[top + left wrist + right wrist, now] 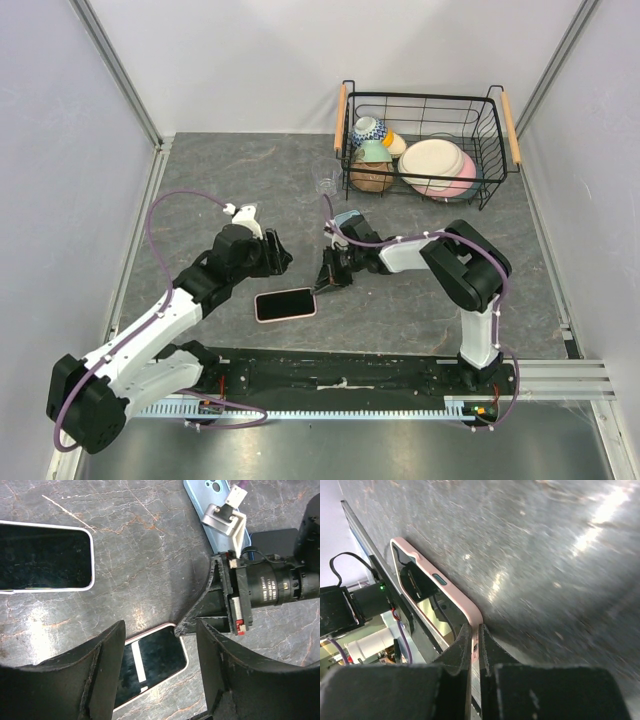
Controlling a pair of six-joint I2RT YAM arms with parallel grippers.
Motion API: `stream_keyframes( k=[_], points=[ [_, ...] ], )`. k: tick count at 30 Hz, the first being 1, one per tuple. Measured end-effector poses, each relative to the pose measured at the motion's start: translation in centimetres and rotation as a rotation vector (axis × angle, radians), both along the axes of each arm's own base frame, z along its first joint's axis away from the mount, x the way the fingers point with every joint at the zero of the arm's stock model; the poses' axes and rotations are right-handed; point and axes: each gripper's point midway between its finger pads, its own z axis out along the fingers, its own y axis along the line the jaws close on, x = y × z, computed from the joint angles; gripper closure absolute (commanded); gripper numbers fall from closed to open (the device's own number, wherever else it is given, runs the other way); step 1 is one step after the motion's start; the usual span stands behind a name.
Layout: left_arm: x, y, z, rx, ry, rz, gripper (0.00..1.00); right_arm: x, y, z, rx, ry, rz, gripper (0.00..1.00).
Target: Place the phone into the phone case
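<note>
The phone (pixel 285 304), with a black screen and a pink rim, lies flat on the dark table in front of the arms. My right gripper (pixel 324 284) is low at its right end, and in the right wrist view the gripper (pixel 475 627) is shut on the pink edge (pixel 451 594). The light blue phone case (pixel 348 218) lies behind the right wrist and also shows in the left wrist view (pixel 207 507). My left gripper (pixel 280 258) hovers open above the phone (pixel 155 660), holding nothing.
A second dark-screened device with a pale rim (pixel 45 555) lies at the upper left of the left wrist view, hidden under the left arm from above. A black wire basket (pixel 425 96) with bowls and plates stands at the back right.
</note>
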Motion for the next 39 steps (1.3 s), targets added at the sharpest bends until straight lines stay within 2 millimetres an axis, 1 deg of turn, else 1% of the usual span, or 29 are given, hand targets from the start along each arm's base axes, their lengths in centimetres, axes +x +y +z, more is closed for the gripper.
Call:
stream_keyframes(
  k=[5,15,18,19,21,22,24,25,27,28,29,30,31,34,35,36,37,39],
  points=[
    [-0.1,0.3,0.3,-0.003,-0.015,0.008,0.35,-0.4,2.4,0.1,0.032,0.002,0.026,1.0],
    [-0.1,0.3,0.3,-0.002,-0.014,0.009,0.34,-1.5,7.5,0.1,0.089,0.005,0.079,0.99],
    [-0.1,0.3,0.3,-0.001,-0.014,0.009,0.34,-1.7,8.4,0.3,0.098,0.003,0.091,0.94],
    [-0.1,0.3,0.3,-0.001,-0.014,0.009,0.34,-1.8,8.5,0.3,0.098,0.002,0.094,0.88],
    [-0.1,0.3,0.3,-0.001,-0.014,0.009,0.34,-1.8,8.7,0.4,0.092,-0.01,0.098,0.79],
    [-0.1,0.3,0.3,-0.001,-0.013,0.009,0.34,-1.7,8.7,0.4,0.088,-0.016,0.1,0.7],
    [-0.1,0.3,0.2,0.0,-0.012,0.009,0.34,-1.6,8.8,0.4,0.081,-0.03,0.102,0.61],
    [-0.1,0.3,0.2,0.001,-0.01,0.009,0.34,-1.4,8.9,0.7,0.083,-0.045,0.108,0.54],
    [-0.1,0.3,0.0,0.004,-0.006,0.009,0.34,-1.1,8.8,1.2,0.073,-0.074,0.107,0.47],
    [-0.1,0.3,-0.1,0.006,-0.003,0.009,0.34,-0.8,8.6,1.5,0.063,-0.095,0.108,0.41],
    [-0.1,0.3,-0.2,0.007,-0.001,0.009,0.34,-0.6,8.4,1.6,0.052,-0.113,0.105,0.38],
    [-0.1,0.3,-0.3,0.009,0.002,0.009,0.34,-0.1,8.1,1.8,0.037,-0.132,0.099,0.35],
    [-0.1,0.3,-0.3,0.011,0.005,0.009,0.34,0.4,7.6,2.1,0.021,-0.154,0.095,0.29],
    [-0.1,0.3,-0.6,0.016,0.013,0.008,0.34,2.5,5.5,2.5,-0.056,-0.224,0.055,0.22],
    [-0.1,0.2,-0.7,0.018,0.017,0.008,0.34,3.3,4.7,2.5,-0.088,-0.251,0.037,0.21],
    [0.0,0.2,-0.9,0.02,0.021,0.008,0.34,3.8,4.1,2.6,-0.116,-0.274,0.029,0.21],
    [0.0,0.2,-1.0,0.023,0.025,0.007,0.34,4.9,3.0,2.6,-0.153,-0.298,0.007,0.2],
    [0.0,0.2,-1.3,0.027,0.033,0.006,0.34,6.4,0.9,2.7,-0.234,-0.349,-0.029,0.2]
  ],
)
